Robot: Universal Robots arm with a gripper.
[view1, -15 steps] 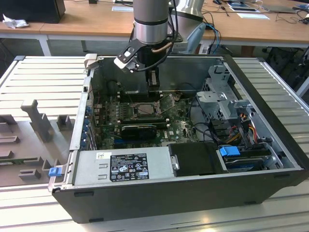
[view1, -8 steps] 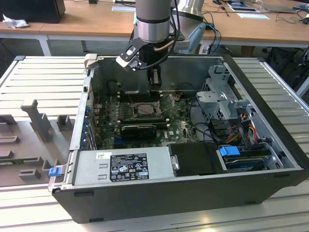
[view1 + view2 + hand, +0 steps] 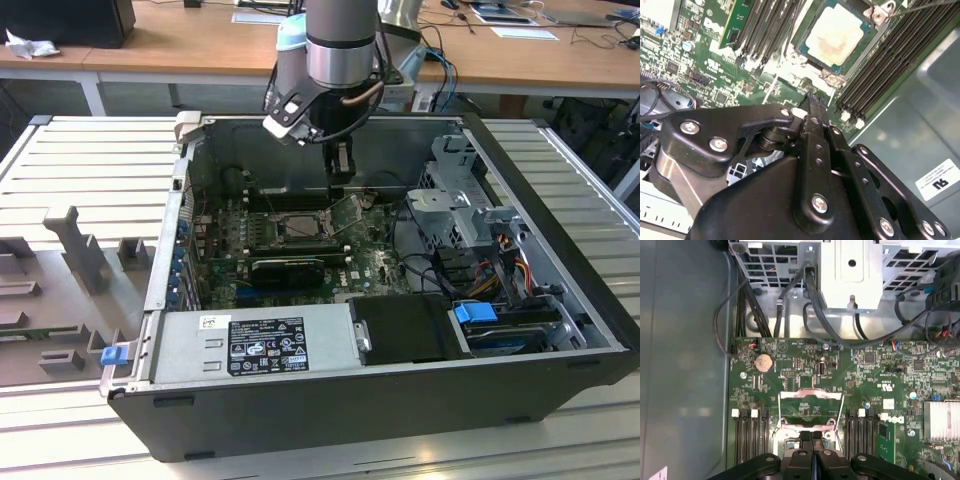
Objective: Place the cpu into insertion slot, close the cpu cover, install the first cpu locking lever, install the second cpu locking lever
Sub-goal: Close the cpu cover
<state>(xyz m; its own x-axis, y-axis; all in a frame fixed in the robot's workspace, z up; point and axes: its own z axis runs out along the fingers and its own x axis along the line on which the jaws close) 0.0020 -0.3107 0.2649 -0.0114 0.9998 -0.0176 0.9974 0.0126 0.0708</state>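
Exterior view: my black pincer (image 3: 340, 180), pinched together and empty, hangs by the thin silvery cpu cover (image 3: 347, 212), which is tilted up. Second wrist view: the pale square cpu (image 3: 834, 32) lies in the dark-rimmed insertion slot (image 3: 870, 35). First wrist view: I think the cover needs a soft push down.

A long wooden desk (image 3: 180, 45) runs across the top, with crumpled white paper (image 3: 28, 45) at upper left. A pale ribbed metal table (image 3: 90, 160) fills the sides. A grey tray (image 3: 40, 300) sits at left.
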